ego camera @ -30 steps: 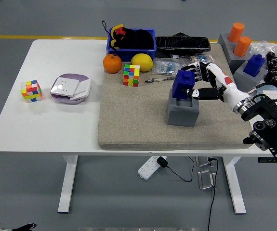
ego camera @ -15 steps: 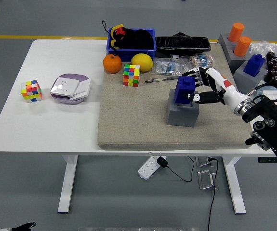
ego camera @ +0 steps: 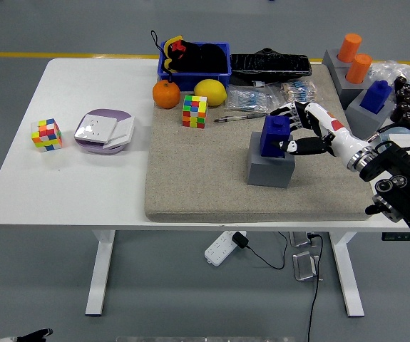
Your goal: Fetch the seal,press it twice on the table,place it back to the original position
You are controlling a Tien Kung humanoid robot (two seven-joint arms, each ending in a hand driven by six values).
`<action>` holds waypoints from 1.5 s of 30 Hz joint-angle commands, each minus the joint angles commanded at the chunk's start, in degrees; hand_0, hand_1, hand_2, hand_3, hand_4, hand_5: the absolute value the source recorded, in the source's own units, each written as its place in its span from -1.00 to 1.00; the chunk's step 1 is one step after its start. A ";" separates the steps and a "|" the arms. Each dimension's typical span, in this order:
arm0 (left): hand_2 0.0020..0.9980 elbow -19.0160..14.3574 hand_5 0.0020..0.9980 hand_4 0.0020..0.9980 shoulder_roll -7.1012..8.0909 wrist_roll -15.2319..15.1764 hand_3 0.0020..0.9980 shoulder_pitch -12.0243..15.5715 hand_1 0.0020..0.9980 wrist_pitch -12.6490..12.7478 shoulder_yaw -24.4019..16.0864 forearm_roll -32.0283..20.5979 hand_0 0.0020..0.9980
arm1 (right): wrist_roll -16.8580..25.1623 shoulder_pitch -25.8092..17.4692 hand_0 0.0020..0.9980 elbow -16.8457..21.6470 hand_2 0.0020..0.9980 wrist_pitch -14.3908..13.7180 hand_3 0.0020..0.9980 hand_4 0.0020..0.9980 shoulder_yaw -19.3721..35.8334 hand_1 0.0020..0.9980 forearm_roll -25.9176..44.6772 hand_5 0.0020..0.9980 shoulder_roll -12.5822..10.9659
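Note:
A blue seal (ego camera: 274, 135) stands upright in its grey block holder (ego camera: 270, 169) in the middle of the beige mat (ego camera: 205, 178). My right hand (ego camera: 291, 130) reaches in from the right and is still closed around the seal. Its thumb reaches over the seal's lower front, and its fingers (ego camera: 287, 110) curl behind the seal's top. The black forearm (ego camera: 344, 142) stretches back to the right edge. A bit of my left hand shows in the bottom left corner.
Behind the seal lie pens (ego camera: 237, 117), a colour cube (ego camera: 195, 111), an orange (ego camera: 166, 93), a lemon (ego camera: 210, 92), a blue bin (ego camera: 194, 60) and a black tray (ego camera: 270, 65). More seals on grey blocks (ego camera: 359, 68) stand far right. A second cube (ego camera: 46, 135) and a purple-white box (ego camera: 103, 131) sit left.
The seal, held a little above its holder a second ago, has come down into the holder. My right hand has shifted slightly right and down with it, then stayed still.

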 joint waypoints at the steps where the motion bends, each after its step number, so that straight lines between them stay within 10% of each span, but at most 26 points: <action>1: 0.54 0.00 -0.18 0.38 -0.01 -0.01 0.60 0.00 0.58 0.00 0.01 -0.01 0.63 | 0.01 0.02 0.07 -0.03 -0.08 0.01 -0.04 0.49 -0.03 -0.15 0.00 -1.00 0.01; 45: 0.54 0.09 -0.18 0.38 -0.31 -0.34 0.60 -0.20 0.58 -0.02 0.69 -1.13 0.63 | 0.87 1.19 0.08 -2.68 -0.08 -0.38 -0.04 0.49 -2.27 -0.15 0.26 -1.00 -0.07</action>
